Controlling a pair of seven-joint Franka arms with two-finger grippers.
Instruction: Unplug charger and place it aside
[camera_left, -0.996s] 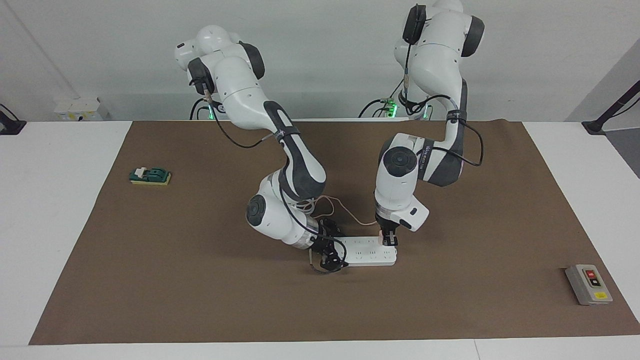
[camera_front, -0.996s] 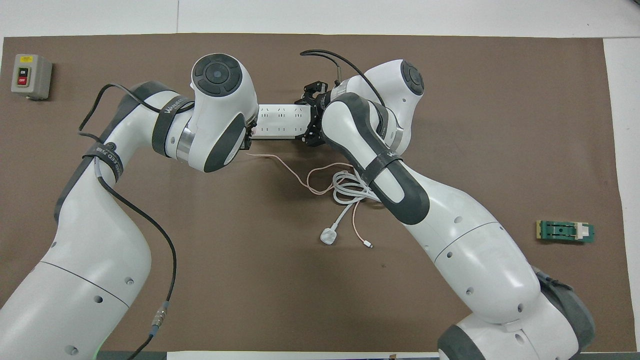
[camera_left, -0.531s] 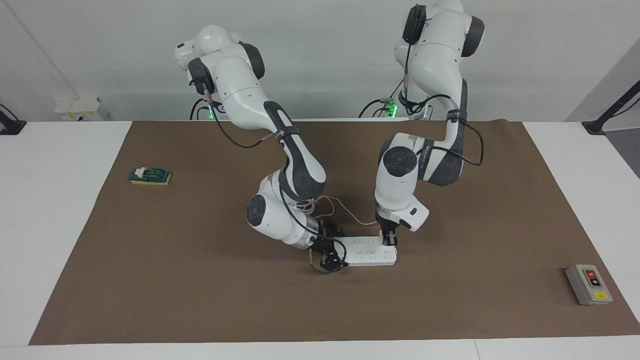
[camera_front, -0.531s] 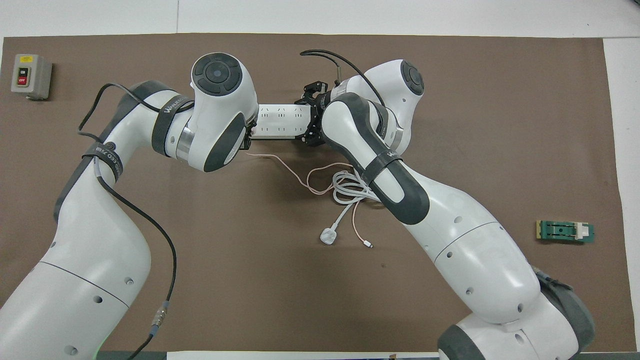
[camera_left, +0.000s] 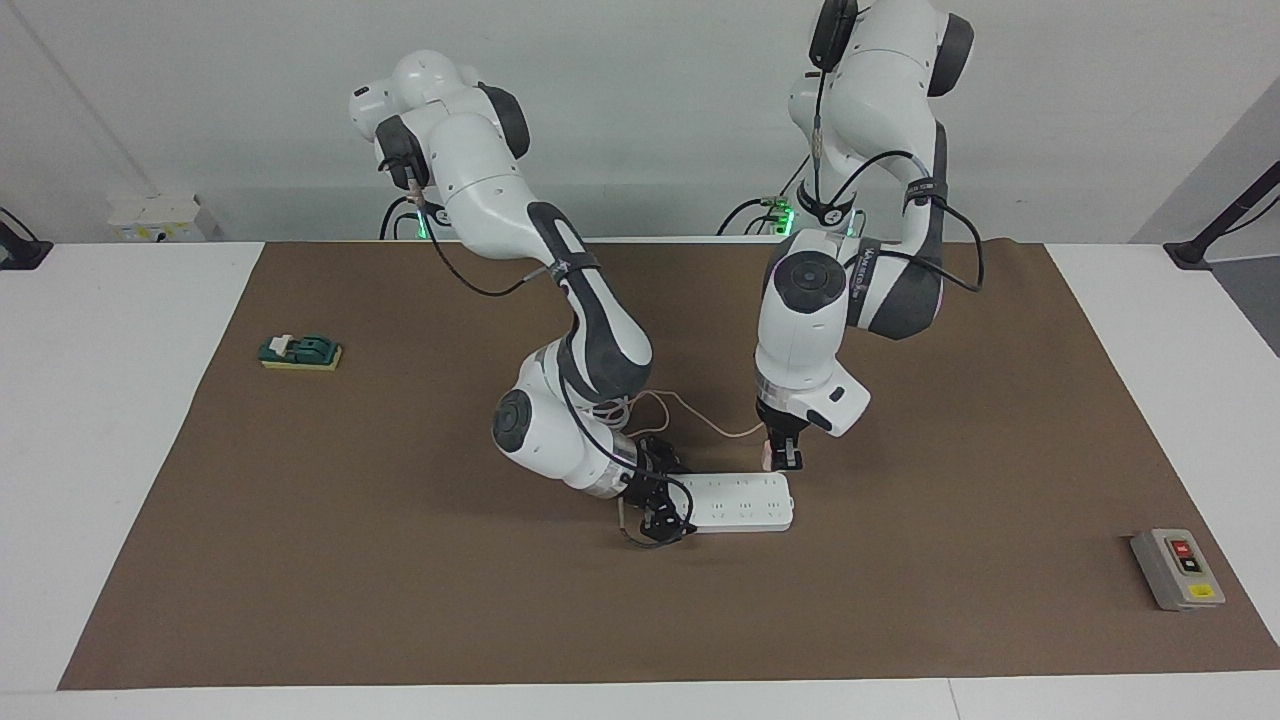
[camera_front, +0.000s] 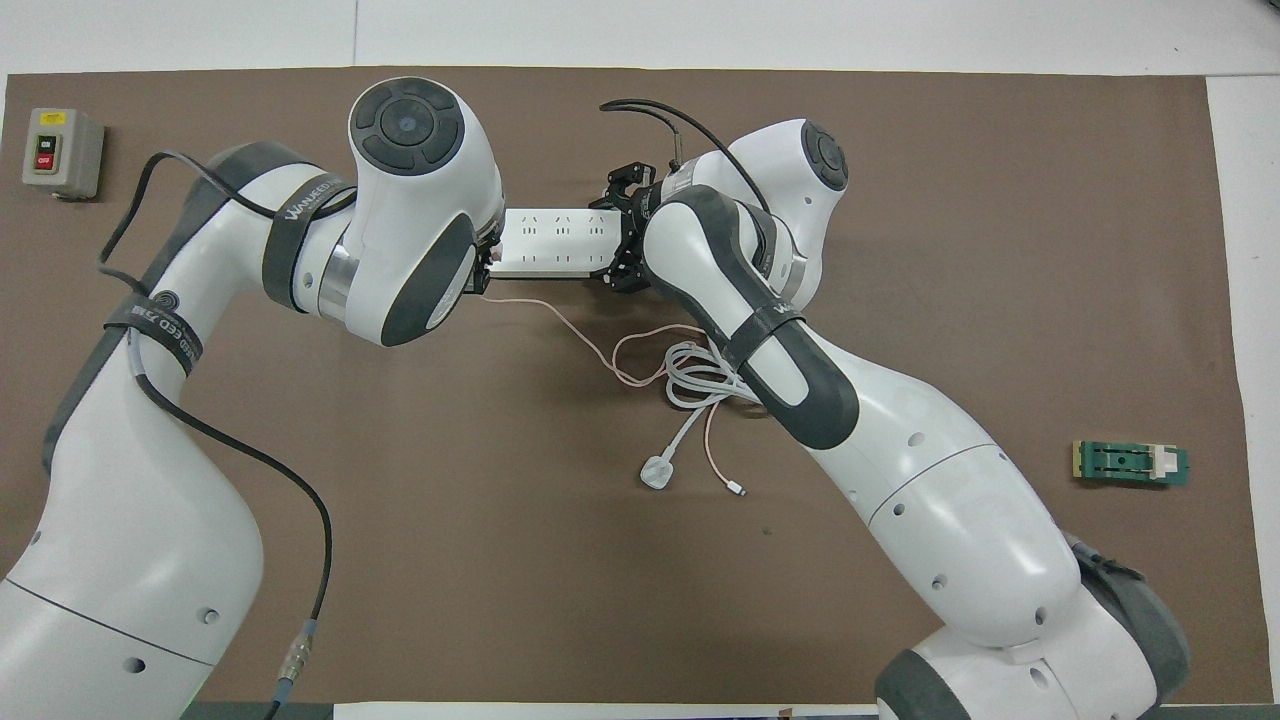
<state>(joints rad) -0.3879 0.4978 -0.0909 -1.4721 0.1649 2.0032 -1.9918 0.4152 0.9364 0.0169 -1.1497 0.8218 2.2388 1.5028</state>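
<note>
Charger sits pinched in the left gripper, lifted clear above the power strip's end toward the left arm; pink cable trails back toward the robots. A sec ago it was down at the strip's sockets, prob. plugged in. Right gripper is at the strip's other end, seemingly clamping it – can't tell for sure.

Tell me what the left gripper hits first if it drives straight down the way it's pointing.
Probably the power strip, at or near its end. The left gripper, shut on the charger, hangs just above it; depth leaves it unclear whether it would clear that end and meet the mat.
</note>
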